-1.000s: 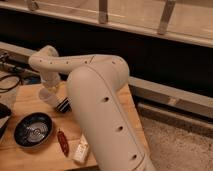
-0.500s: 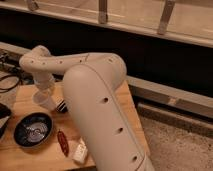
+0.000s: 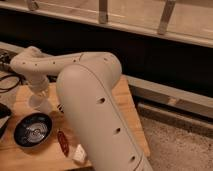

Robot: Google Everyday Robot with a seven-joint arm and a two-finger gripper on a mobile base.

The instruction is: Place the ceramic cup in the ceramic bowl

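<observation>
The ceramic bowl (image 3: 32, 131), dark and glossy with pale swirls inside, sits on the wooden table (image 3: 125, 100) at the front left. My thick white arm crosses the middle of the view and bends left. My gripper (image 3: 41, 103) hangs at its end, just above and behind the bowl's far rim. A pale white shape at the gripper's tip may be the ceramic cup, but I cannot tell it apart from the gripper.
A small red object (image 3: 62, 142) and a small white packet (image 3: 79, 154) lie right of the bowl. A dark item (image 3: 60, 107) lies beside the gripper. Black cables (image 3: 7, 82) run at the left. The table's right edge drops to speckled floor (image 3: 175, 145).
The gripper end of the arm has moved left, closer to the bowl. The bowl, red object and white packet have not moved.
</observation>
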